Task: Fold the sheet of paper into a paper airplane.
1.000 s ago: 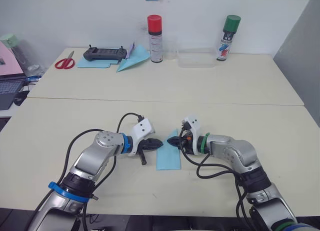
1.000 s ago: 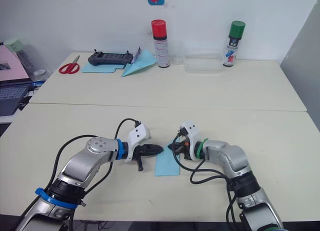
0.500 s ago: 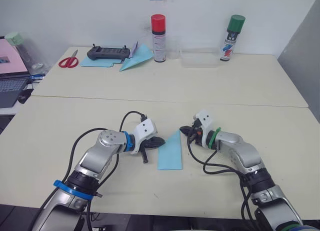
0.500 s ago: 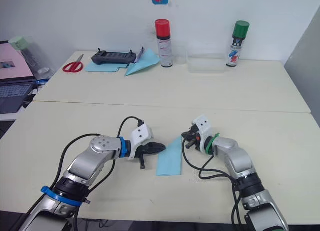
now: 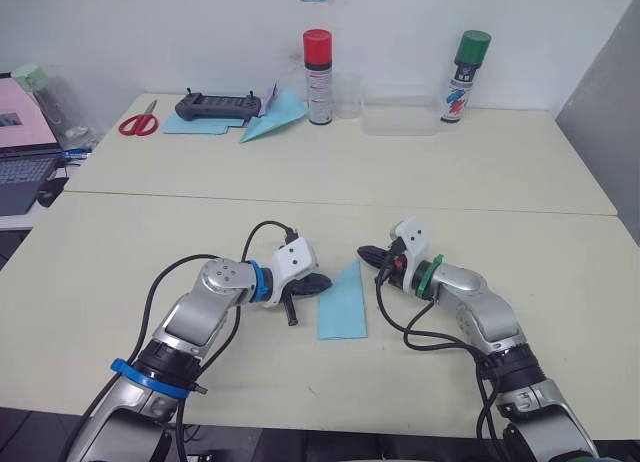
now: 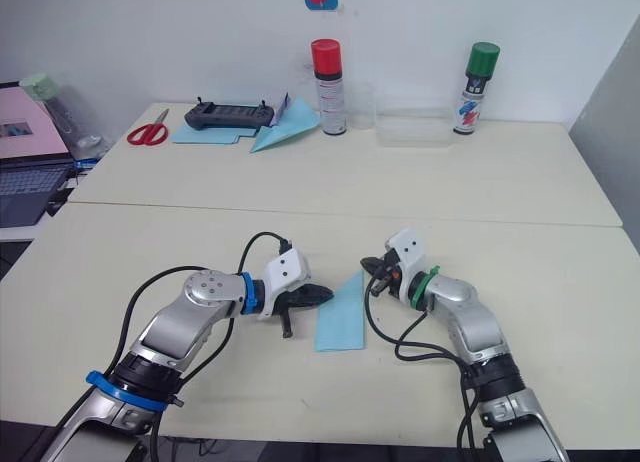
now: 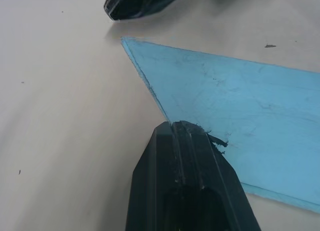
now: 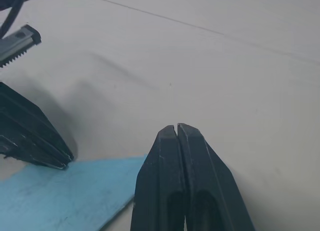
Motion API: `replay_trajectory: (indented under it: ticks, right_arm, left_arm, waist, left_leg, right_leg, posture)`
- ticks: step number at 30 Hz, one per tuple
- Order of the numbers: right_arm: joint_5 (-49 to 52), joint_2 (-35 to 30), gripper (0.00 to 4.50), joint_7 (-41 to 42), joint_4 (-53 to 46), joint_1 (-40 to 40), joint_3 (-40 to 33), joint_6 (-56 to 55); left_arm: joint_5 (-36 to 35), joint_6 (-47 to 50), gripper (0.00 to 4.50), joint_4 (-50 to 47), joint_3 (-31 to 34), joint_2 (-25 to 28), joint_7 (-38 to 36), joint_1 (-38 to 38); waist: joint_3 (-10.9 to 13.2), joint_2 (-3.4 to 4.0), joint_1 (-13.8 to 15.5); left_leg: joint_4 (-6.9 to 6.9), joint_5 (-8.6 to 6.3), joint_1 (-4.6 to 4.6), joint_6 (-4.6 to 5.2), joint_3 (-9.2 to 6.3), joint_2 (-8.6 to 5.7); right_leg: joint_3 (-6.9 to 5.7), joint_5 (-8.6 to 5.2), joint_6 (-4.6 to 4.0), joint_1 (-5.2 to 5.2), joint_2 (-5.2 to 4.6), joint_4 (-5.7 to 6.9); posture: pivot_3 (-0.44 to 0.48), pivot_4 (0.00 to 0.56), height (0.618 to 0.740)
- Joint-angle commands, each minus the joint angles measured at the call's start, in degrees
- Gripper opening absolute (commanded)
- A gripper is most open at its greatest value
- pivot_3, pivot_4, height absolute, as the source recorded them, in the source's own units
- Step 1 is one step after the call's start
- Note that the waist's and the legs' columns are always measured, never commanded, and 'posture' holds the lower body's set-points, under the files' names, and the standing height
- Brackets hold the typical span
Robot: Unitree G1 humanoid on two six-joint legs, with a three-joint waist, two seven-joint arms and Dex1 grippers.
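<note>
Left gripper (image 7: 187,133) closed, tip on sheet of paper (image 7: 240,106) edge

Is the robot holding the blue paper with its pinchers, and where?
Neither grips it. The left gripper, shut, presses its tip on the sheet of paper at its slanted edge. The right gripper, shut, sits just past the pointed end.

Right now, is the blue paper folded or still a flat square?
Folded. The paper lies flat on the table with one slanted edge running up to a point, no longer square.
</note>
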Motion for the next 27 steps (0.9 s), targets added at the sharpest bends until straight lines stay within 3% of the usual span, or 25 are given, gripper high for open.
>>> replay_trajectory:
  ticks: [1,12,27]
  right_arm:
    - [0.17,-0.63,0.05,1.88,-3.42,1.04,0.75,0.02]
    - [-4.42,-5.87,0.05,5.98,-5.18,3.79,7.88,3.54]
    - [2.15,-12.27,0.05,16.57,-15.84,7.07,10.96,14.82]
  left_arm:
    - [2.51,0.43,0.0,1.77,-3.48,-0.41,-0.56,0.98]
    - [4.81,-0.92,0.0,2.31,-4.24,-0.35,-1.29,0.76]
    - [4.55,0.2,0.0,1.42,-4.28,-1.3,-1.61,1.45]
  waist:
    - [0.0,0.01,0.01]
    - [-0.05,0.12,0.05]
    - [-0.08,0.13,0.17]
  left_leg:
    - [0.0,0.0,0.0,0.0,-0.01,0.0]
    - [0.01,0.0,0.12,0.0,-0.01,-0.01]
    - [0.02,0.0,0.14,0.0,-0.07,-0.03]
  right_leg:
    - [-0.01,0.0,0.0,0.0,0.0,0.0]
    - [-0.02,-0.01,0.0,0.14,0.0,-0.01]
    - [-0.06,-0.02,0.01,0.24,-0.03,-0.08]
  posture:
    - [0.0,0.15,0.74]
    - [0.0,0.15,0.74]
    - [0.0,0.15,0.74]
